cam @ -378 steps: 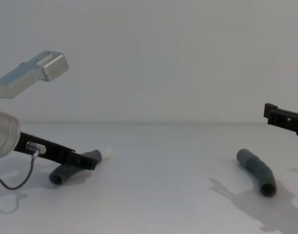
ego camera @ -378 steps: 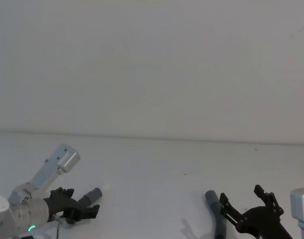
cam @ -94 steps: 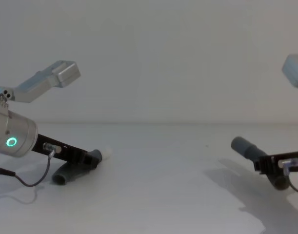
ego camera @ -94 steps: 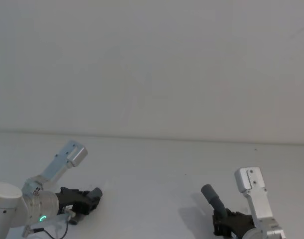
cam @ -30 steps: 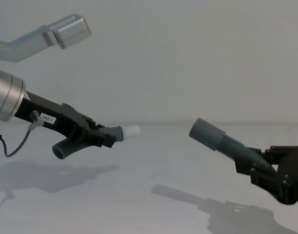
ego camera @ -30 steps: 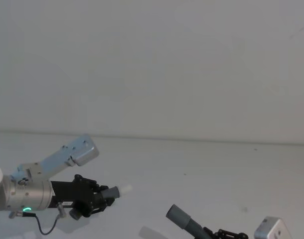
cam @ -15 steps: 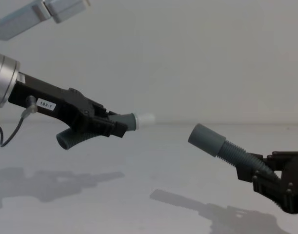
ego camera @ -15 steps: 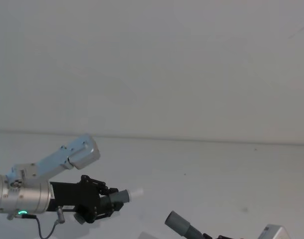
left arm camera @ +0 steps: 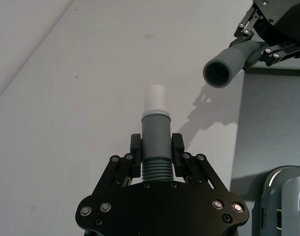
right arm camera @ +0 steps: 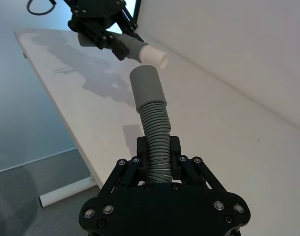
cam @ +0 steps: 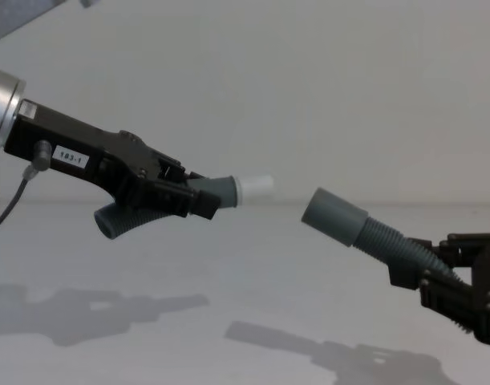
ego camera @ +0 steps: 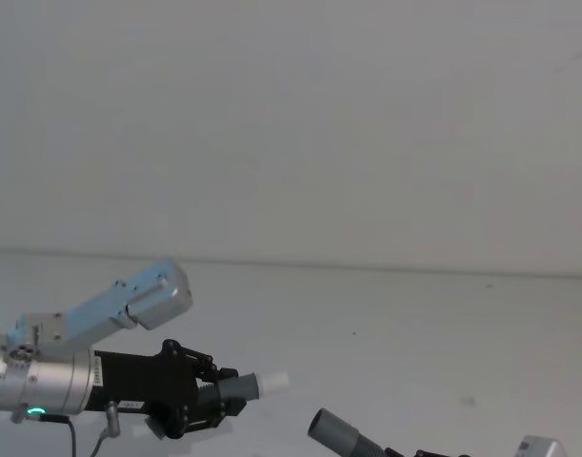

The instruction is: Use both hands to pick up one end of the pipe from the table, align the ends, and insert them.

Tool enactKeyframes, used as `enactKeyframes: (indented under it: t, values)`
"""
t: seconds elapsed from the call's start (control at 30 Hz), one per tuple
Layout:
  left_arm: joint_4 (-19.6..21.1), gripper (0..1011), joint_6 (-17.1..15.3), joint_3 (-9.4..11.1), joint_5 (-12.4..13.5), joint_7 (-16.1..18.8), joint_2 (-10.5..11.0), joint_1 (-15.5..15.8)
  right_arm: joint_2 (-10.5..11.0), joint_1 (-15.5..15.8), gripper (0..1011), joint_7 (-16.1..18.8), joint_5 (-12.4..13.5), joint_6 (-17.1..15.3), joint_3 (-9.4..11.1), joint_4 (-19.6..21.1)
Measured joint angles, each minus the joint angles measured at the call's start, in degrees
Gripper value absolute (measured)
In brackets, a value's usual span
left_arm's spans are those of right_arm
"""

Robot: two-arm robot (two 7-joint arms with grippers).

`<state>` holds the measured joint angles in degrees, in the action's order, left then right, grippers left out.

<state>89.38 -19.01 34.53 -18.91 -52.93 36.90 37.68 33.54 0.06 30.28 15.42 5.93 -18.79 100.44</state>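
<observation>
Pinching the left hose piece (cam: 120,216) tight around its smooth grey cuff with the left jaws, well up off the desk (cam: 253,277), narrow white-tipped cuff (cam: 243,191) aimed right. Clamps the right hose piece (cam: 385,239) around its ribs with the right jaws, low on the right and clear of the desk, wide grey socket (cam: 333,215) aimed left and slightly up. Has tip and socket near each other, facing, not touching, socket a little lower.
</observation>
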Motion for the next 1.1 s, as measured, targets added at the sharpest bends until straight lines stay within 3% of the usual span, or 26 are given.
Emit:
enactKeyframes:
  t: [0.43, 1.1]
  values:
    - [0.51, 325, -0.03, 1.67, -0.73, -2.91, 0.32, 1.79, 1.61, -0.32, 230, 1.31, 0.55, 2.14, -0.21, 0.53]
    - [1.42, 325, -0.72, 3.50, -1.55, -5.33, 1.03, 4.02, 1.40, -1.26, 230, 0.49, -0.63, 2.01, -0.94, -0.26]
